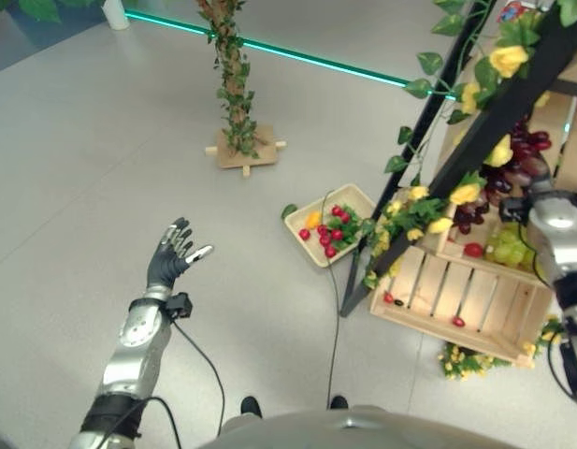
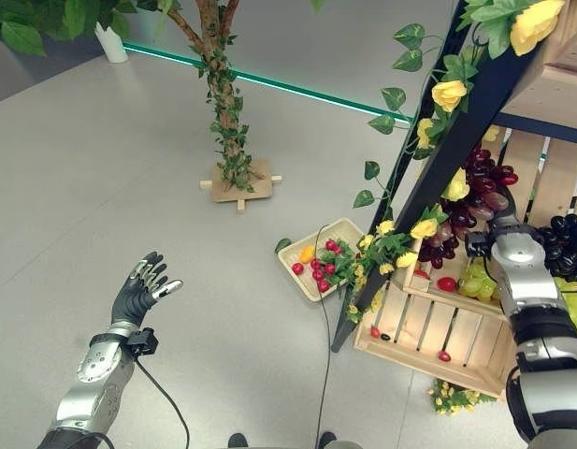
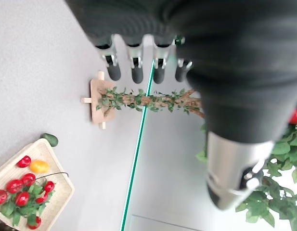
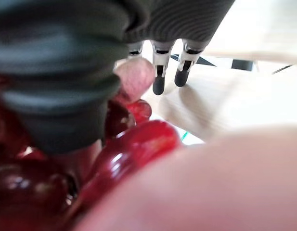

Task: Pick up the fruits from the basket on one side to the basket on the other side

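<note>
My right robot hand (image 2: 501, 245) reaches into the wooden crate (image 2: 428, 342) on the shelf, its fingers (image 4: 159, 83) straight and resting against the red grapes (image 4: 138, 139) — nothing gripped yet. My left robot hand (image 1: 173, 253) hangs spread and empty over the floor, well apart from the fruit. Between the two, nearer my right, a shallow tray (image 1: 297, 224) on the floor holds red tomatoes (image 1: 327, 237) and an orange fruit (image 1: 311, 221). Judging by this, the move is barely begun — most fruit waits.

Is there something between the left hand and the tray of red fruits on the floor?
Nothing visible. The left hand hovers open over bare floor, and the floor up to the tray is free. A thin cable runs across the tray and on toward my feet.
</note>
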Controlling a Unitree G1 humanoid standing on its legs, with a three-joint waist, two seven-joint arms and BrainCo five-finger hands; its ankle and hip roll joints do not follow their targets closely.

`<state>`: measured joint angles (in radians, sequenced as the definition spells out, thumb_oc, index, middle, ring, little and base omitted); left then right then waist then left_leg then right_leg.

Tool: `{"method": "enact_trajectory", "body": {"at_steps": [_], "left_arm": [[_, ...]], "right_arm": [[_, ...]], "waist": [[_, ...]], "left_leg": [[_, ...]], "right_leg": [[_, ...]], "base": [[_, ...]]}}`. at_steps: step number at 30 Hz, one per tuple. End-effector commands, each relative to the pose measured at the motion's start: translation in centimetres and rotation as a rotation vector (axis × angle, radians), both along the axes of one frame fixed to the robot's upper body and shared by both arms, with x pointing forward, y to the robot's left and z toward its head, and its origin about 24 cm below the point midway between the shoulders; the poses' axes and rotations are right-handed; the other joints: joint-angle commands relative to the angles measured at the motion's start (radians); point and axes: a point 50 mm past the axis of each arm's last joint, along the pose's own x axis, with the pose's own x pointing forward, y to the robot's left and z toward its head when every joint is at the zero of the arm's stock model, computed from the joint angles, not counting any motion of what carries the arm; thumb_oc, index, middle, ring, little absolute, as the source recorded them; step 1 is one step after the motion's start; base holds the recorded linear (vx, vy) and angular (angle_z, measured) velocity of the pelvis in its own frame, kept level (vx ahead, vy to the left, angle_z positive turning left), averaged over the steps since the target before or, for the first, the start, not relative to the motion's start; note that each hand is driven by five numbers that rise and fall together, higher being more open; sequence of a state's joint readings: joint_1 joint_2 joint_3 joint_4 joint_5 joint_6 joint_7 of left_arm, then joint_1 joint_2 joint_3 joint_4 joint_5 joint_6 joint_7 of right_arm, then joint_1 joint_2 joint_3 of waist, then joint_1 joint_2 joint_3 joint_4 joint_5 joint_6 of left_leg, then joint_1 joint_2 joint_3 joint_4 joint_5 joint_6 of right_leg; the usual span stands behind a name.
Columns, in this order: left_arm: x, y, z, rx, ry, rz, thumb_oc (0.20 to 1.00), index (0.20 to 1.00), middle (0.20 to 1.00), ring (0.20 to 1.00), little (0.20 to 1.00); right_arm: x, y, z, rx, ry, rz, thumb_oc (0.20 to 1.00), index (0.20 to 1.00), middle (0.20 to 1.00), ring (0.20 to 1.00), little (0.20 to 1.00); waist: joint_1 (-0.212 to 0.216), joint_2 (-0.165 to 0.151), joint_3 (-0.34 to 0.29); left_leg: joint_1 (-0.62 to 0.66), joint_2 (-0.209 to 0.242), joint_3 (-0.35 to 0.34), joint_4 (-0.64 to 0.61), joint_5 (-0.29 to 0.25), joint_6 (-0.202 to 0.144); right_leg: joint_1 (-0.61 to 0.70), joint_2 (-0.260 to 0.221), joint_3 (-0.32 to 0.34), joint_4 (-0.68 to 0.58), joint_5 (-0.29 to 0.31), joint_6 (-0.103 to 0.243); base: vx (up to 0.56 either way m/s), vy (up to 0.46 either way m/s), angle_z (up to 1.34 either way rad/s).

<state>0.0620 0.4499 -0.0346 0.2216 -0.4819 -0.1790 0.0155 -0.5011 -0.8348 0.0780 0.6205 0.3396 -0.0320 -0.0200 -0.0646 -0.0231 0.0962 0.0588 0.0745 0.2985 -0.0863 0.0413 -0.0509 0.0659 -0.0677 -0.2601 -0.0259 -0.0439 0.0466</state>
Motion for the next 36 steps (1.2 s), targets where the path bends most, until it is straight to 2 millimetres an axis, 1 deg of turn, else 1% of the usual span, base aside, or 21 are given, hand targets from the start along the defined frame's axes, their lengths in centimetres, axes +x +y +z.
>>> {"method": "enact_trajectory", "body": {"at_steps": [1,4,7,10,14,15,16,17,18,19,21,22,23,24,26,27,32,33,34,35,36], "left_arm": [[0.5,1.2,2.3,0.081,-0.100,0.009,1.000,1.000,1.000,1.000,1.000],[0.5,1.1,2.3,0.078,-0.106,0.001,1.000,1.000,1.000,1.000,1.000],[0.6,0.9,2.4,0.077,-0.111,-0.011,1.000,1.000,1.000,1.000,1.000],[0.6,0.9,2.5,0.082,-0.116,-0.020,1.000,1.000,1.000,1.000,1.000],[0.7,0.8,2.6,0.082,-0.120,-0.027,1.000,1.000,1.000,1.000,1.000],[0.6,0.9,2.5,0.086,-0.117,-0.031,1.000,1.000,1.000,1.000,1.000],[0.6,0.8,2.5,0.085,-0.118,-0.031,1.000,1.000,1.000,1.000,1.000],[0.6,0.9,2.6,0.096,-0.115,-0.039,1.000,1.000,1.000,1.000,1.000],[0.6,0.9,2.6,0.095,-0.117,-0.039,1.000,1.000,1.000,1.000,1.000],[0.5,1.1,2.5,0.108,-0.112,-0.040,1.000,1.000,1.000,1.000,1.000],[0.6,1.0,2.5,0.105,-0.111,-0.043,1.000,1.000,1.000,1.000,1.000],[0.4,1.1,2.4,0.114,-0.107,-0.052,1.000,1.000,1.000,1.000,1.000],[0.4,1.0,2.4,0.114,-0.106,-0.052,1.000,1.000,1.000,1.000,1.000],[0.2,1.1,2.3,0.111,-0.100,-0.051,1.000,1.000,1.000,1.000,1.000],[0.2,1.1,2.3,0.112,-0.100,-0.054,1.000,1.000,1.000,1.000,1.000],[0.0,1.3,2.3,0.116,-0.094,-0.054,1.000,1.000,1.000,1.000,1.000],[-0.1,1.6,2.4,0.112,-0.100,-0.031,1.000,1.000,1.000,1.000,1.000],[-0.2,1.7,2.2,0.099,-0.104,-0.011,1.000,1.000,1.000,1.000,1.000],[-0.1,1.7,2.3,0.097,-0.111,-0.007,1.000,1.000,1.000,1.000,1.000],[-0.1,1.7,2.4,0.099,-0.112,-0.009,1.000,1.000,1.000,1.000,1.000],[0.0,1.7,2.4,0.095,-0.122,0.000,1.000,1.000,1.000,1.000,1.000]], "right_arm": [[-0.4,-0.4,0.2,-0.156,0.071,0.017,1.000,1.000,1.000,1.000,1.000],[-2.3,-2.0,1.6,-0.371,0.106,-0.013,1.000,1.000,1.000,1.000,1.000],[-3.4,-3.4,1.4,-0.395,0.131,-0.060,1.000,1.000,1.000,1.000,1.000],[-5.0,-5.4,3.0,-0.552,0.158,-0.131,1.000,1.000,1.000,1.000,1.000],[-5.9,-6.9,4.1,-0.589,0.159,-0.201,1.000,1.000,1.000,1.000,1.000],[-6.3,-7.6,5.7,-0.700,0.171,-0.224,1.000,1.000,1.000,1.000,1.000],[-6.3,-7.6,5.8,-0.702,0.170,-0.224,1.000,1.000,1.000,1.000,1.000],[-6.6,-7.7,7.4,-0.824,0.201,-0.205,1.000,1.000,1.000,1.000,1.000],[-6.6,-7.7,7.4,-0.825,0.200,-0.205,1.000,1.000,1.000,1.000,1.000],[-7.1,-8.2,9.5,-0.866,0.186,-0.221,1.000,1.000,1.000,1.000,1.000],[-7.2,-8.2,10.2,-0.888,0.183,-0.216,1.000,1.000,1.000,1.000,1.000],[-7.5,-8.0,12.0,-0.957,0.206,-0.190,1.000,1.000,1.000,1.000,1.000],[-7.6,-8.0,12.0,-0.957,0.207,-0.190,1.000,1.000,1.000,1.000,1.000],[-8.1,-8.2,13.4,-1.000,0.224,-0.197,1.000,1.000,1.000,1.000,1.000],[-8.4,-8.4,13.9,-1.006,0.223,-0.208,1.000,1.000,1.000,1.000,1.000],[-9.0,-8.9,15.0,-1.031,0.235,-0.249,1.000,1.000,1.000,1.000,1.000],[-9.4,-8.8,14.8,-0.995,0.178,-0.260,1.000,1.000,1.000,1.000,1.000],[-9.5,-8.3,13.6,-0.858,0.058,-0.232,1.000,1.000,1.000,1.000,1.000],[-9.6,-8.0,12.6,-0.779,0.013,-0.208,1.000,1.000,1.000,1.000,1.000],[-9.8,-8.1,12.5,-0.777,0.012,-0.211,1.000,1.000,1.000,1.000,1.000],[-10.0,-7.4,10.4,-0.588,-0.094,-0.162,1.000,1.000,1.000,1.000,1.000]], "waist": [[0.008,-0.029,0.004],[0.005,-0.030,0.008],[0.009,-0.031,0.007],[0.011,-0.034,0.008],[0.013,-0.036,0.008],[0.013,-0.037,0.009],[0.014,-0.037,0.009],[0.013,-0.038,0.010],[0.013,-0.038,0.010],[0.009,-0.041,0.008],[0.010,-0.042,0.008],[0.005,-0.046,0.007],[0.006,-0.045,0.006],[0.000,-0.048,0.005],[0.000,-0.048,0.004],[-0.003,-0.050,0.002],[-0.009,-0.050,-0.007],[-0.017,-0.047,-0.008],[-0.017,-0.046,-0.007],[-0.015,-0.049,-0.007],[-0.017,-0.044,-0.006]], "left_leg": [[0.021,-0.020,0.011,0.063,-0.088,0.006],[0.022,-0.019,0.007,0.062,-0.089,0.007],[0.021,-0.020,0.003,0.062,-0.091,0.008],[0.021,-0.019,-0.004,0.062,-0.092,0.007],[0.023,-0.020,-0.008,0.062,-0.094,0.007],[0.028,-0.020,-0.010,0.061,-0.099,0.005],[0.024,-0.021,-0.009,0.061,-0.094,0.006],[0.029,-0.021,-0.009,0.062,-0.100,0.005],[0.025,-0.021,-0.008,0.062,-0.095,0.006],[0.031,-0.020,-0.009,0.062,-0.100,0.004],[0.027,-0.021,-0.008,0.063,-0.094,0.004],[0.025,-0.020,-0.006,0.063,-0.093,0.002],[0.025,-0.020,-0.006,0.063,-0.093,0.002],[0.030,-0.020,-0.004,0.064,-0.098,-0.001],[0.027,-0.021,-0.003,0.065,-0.093,0.000],[0.032,-0.019,-0.002,0.063,-0.098,-0.002],[0.028,-0.018,0.000,0.059,-0.092,0.000],[0.036,-0.018,-0.001,0.057,-0.098,0.000],[0.036,-0.018,-0.003,0.056,-0.098,0.001],[0.032,-0.019,-0.003,0.057,-0.093,0.002],[0.036,-0.018,-0.004,0.054,-0.099,0.002]], "right_leg": [[-0.024,-0.023,-0.026,0.088,-0.023,0.053],[-0.021,-0.025,-0.033,0.089,-0.025,0.055],[-0.020,-0.025,-0.038,0.088,-0.027,0.057],[-0.016,-0.027,-0.045,0.088,-0.029,0.059],[-0.013,-0.027,-0.049,0.088,-0.030,0.061],[-0.009,-0.028,-0.049,0.089,-0.035,0.063],[-0.012,-0.028,-0.050,0.088,-0.030,0.062],[-0.009,-0.027,-0.049,0.090,-0.035,0.064],[-0.012,-0.027,-0.049,0.088,-0.030,0.062],[-0.008,-0.027,-0.048,0.089,-0.034,0.064],[-0.011,-0.027,-0.048,0.088,-0.029,0.062],[-0.014,-0.026,-0.046,0.088,-0.028,0.062],[-0.015,-0.026,-0.046,0.088,-0.028,0.062],[-0.010,-0.025,-0.047,0.091,-0.033,0.064],[-0.013,-0.025,-0.046,0.090,-0.027,0.063],[-0.010,-0.023,-0.043,0.091,-0.031,0.065],[-0.012,-0.022,-0.041,0.086,-0.024,0.064],[-0.007,-0.021,-0.041,0.087,-0.030,0.066],[-0.007,-0.021,-0.041,0.087,-0.030,0.066],[-0.010,-0.022,-0.042,0.086,-0.026,0.065],[-0.007,-0.020,-0.042,0.086,-0.032,0.066]], "base": [[0.00,0.000,0.00],[0.00,-0.009,0.04],[0.01,-0.006,0.05],[0.00,-0.003,0.02],[0.02,-0.007,0.11],[0.00,0.000,0.00],[0.00,0.000,0.00],[0.00,0.000,0.00],[0.00,0.000,0.00],[0.00,0.000,0.00],[0.00,0.000,0.00],[0.00,0.000,0.00],[0.00,0.000,0.00],[0.00,0.000,0.00],[0.00,0.000,0.00],[0.00,0.000,0.00],[0.00,0.000,0.00],[0.00,0.000,0.00],[0.00,0.000,0.00],[0.00,0.000,0.00],[0.00,0.000,0.00]]}}
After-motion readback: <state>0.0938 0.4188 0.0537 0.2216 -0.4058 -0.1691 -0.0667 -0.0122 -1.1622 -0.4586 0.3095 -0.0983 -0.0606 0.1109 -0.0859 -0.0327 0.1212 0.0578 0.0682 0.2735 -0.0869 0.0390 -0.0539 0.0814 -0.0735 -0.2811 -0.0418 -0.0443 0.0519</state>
